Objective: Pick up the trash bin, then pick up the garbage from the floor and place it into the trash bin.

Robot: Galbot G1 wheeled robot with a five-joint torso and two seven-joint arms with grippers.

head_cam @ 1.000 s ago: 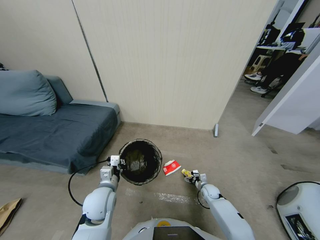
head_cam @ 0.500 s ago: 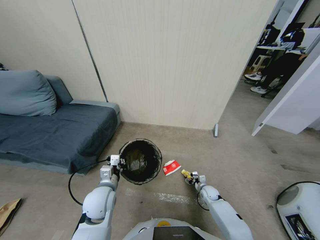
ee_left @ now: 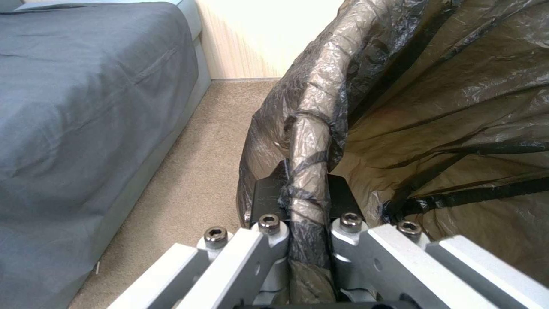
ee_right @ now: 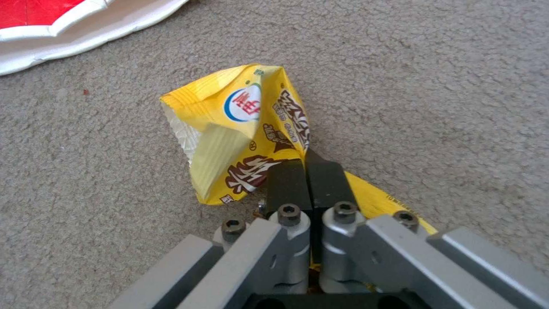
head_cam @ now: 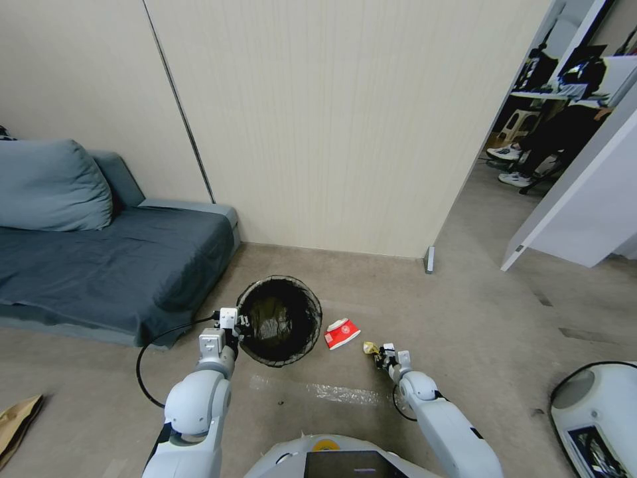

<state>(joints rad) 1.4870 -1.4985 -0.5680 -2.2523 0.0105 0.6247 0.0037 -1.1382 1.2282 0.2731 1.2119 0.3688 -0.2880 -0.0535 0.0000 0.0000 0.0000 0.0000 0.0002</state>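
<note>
The left gripper [ee_left: 306, 214] was clamped on the rim of the round trash bin lined with a dark plastic bag [head_cam: 279, 322], held beside the grey sofa [head_cam: 99, 265]. To its right, the right gripper [ee_right: 306, 180] pinched a crumpled yellow snack wrapper [ee_right: 240, 128] against the beige carpet [head_cam: 464, 312], with a red-and-white paper packet [head_cam: 342, 332] lying between wrapper and bin.

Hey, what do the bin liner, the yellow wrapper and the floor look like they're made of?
Bin liner: thin, glossy dark plastic film, judging by its crinkles and shine where the left gripper clamps the rim.
Yellow wrapper: printed plastic or foil-lined film, sharply creased, pinched by the right gripper.
Floor: short-pile grey-beige carpet, matte and nubby.
</note>
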